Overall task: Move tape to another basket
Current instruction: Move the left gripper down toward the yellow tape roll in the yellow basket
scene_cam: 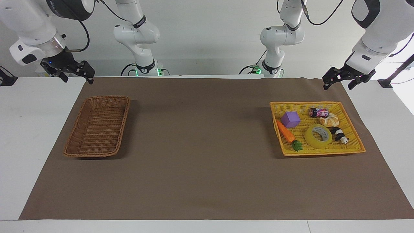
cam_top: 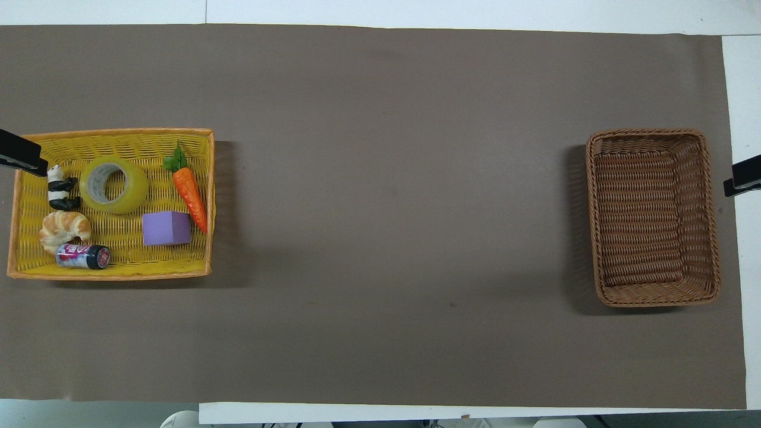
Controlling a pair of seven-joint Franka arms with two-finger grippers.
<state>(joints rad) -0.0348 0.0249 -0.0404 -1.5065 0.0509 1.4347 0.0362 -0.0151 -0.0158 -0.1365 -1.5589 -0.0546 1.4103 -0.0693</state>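
Observation:
The yellow tape roll (scene_cam: 318, 136) lies flat in the bright yellow tray basket (scene_cam: 352, 149) at the left arm's end of the table; it also shows in the overhead view (cam_top: 114, 184). The brown wicker basket (scene_cam: 75, 147) stands empty at the right arm's end and shows in the overhead view too (cam_top: 710, 226). My left gripper (scene_cam: 339, 86) hangs open and empty in the air over the table edge beside the yellow basket. My right gripper (scene_cam: 77, 80) hangs open and empty over the table edge near the wicker basket. Both arms wait.
In the yellow basket with the tape lie a toy carrot (scene_cam: 286, 132), a purple cube (scene_cam: 290, 119), a croissant (scene_cam: 330, 120), a small can (scene_cam: 318, 112) and a panda figure (scene_cam: 339, 134). A brown cloth (scene_cam: 200, 145) covers the table between the baskets.

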